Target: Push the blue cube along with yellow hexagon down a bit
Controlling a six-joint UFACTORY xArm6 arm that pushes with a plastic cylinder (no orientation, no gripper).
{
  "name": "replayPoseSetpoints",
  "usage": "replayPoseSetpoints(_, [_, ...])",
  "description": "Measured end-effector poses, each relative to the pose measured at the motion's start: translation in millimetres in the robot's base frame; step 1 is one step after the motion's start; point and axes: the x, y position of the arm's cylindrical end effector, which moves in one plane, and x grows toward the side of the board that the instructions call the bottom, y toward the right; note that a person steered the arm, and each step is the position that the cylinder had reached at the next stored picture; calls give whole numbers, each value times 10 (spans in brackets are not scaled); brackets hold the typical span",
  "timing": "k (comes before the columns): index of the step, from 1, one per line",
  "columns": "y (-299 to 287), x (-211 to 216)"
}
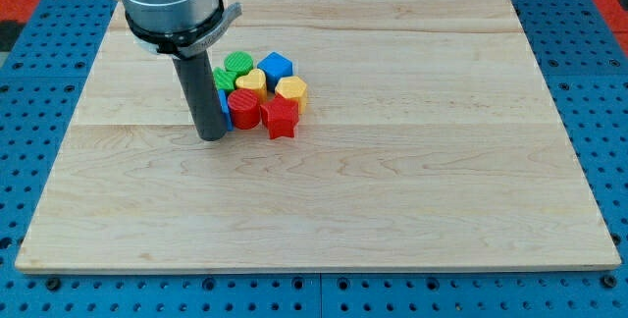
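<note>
The blue cube (277,66) sits at the upper right of a tight cluster of blocks, with the yellow hexagon (292,90) just below and to its right, touching it. My tip (210,135) rests on the board at the cluster's lower left, beside the red cylinder (243,108). It stands apart from the blue cube and yellow hexagon, about 70 pixels to their left. The rod hides part of the cluster's left side.
In the cluster are also a green round block (238,63), a yellow heart (251,81), a red star (281,117), a green block (222,79) and a blue sliver (226,110) behind the rod. The wooden board (392,181) lies on a blue pegboard.
</note>
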Motion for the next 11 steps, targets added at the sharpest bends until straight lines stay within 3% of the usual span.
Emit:
replayPoseSetpoints(1, [-3, -7])
replayPoseSetpoints(2, [-154, 312])
replayPoseSetpoints(3, [380, 646])
replayPoseSetpoints(4, [1414, 652])
replayPoseSetpoints(5, [1926, 156])
replayPoseSetpoints(6, [1947, -422])
replayPoseSetpoints(7, [1436, -809])
replayPoseSetpoints(9, [1200, -1482])
replayPoseSetpoints(10, [566, -1518])
replayPoseSetpoints(11, [410, -1394])
